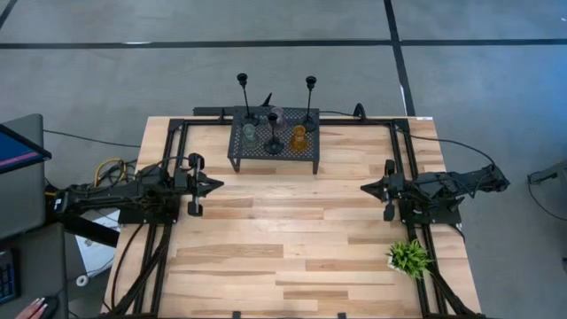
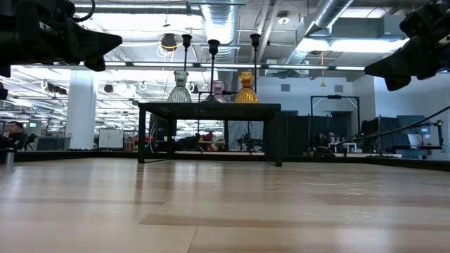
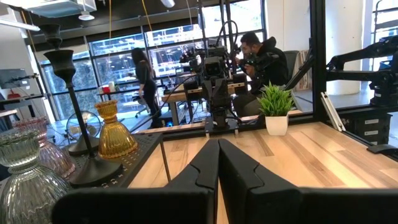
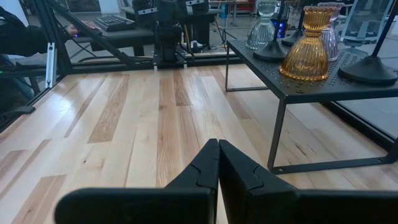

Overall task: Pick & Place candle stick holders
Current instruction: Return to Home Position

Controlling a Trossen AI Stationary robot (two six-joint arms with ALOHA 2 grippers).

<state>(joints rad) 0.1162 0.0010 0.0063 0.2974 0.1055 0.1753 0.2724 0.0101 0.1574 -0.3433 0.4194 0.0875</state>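
Observation:
Three slim black holders and squat grey-green, pink and amber holders stand by their bases on the black perforated rack at the table's far middle. The amber one shows in the right wrist view too. My left gripper is shut and empty at the table's left. My right gripper is shut and empty at the right. Both fingertips point toward the table's middle.
A small green potted plant stands near the table's right front. Black frame rails run along the table's left, right and far sides. Bare wood lies between the grippers and in front of the rack. People sit beyond the table.

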